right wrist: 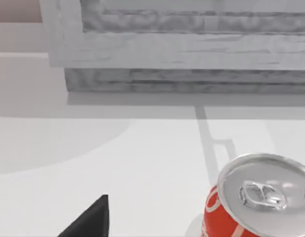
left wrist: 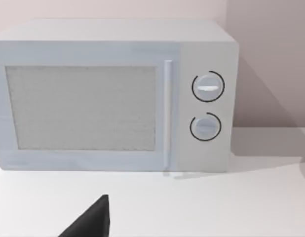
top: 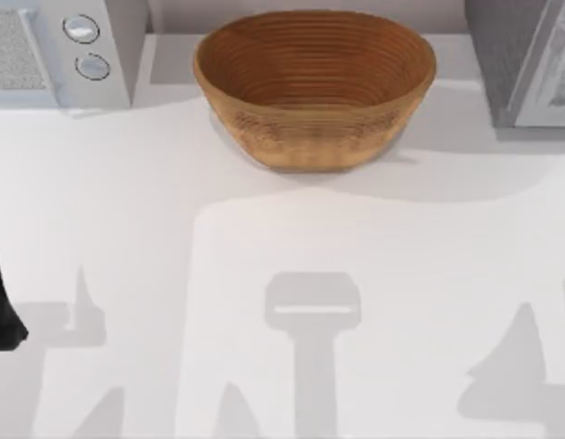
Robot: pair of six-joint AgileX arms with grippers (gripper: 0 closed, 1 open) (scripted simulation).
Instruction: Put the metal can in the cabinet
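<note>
Basket (top: 314,87): wicker bowl standing at the back of the white bench (top: 264,274), the marker for everything else
Microwave (left wrist: 115,96): left of the basket, door shut, two round dials (left wrist: 208,87) on its front panel
Cabinet (right wrist: 192,49): grey unit right of the basket, at the back corner
Metal can (right wrist: 256,202): red with a silver lid, upright on the bench in front of the cabinet
Left arm (top: 4,306): dark shape at the bench's left edge, well left of the basket
Fingers: cannot tell for either gripper whether they are apart or together
</note>
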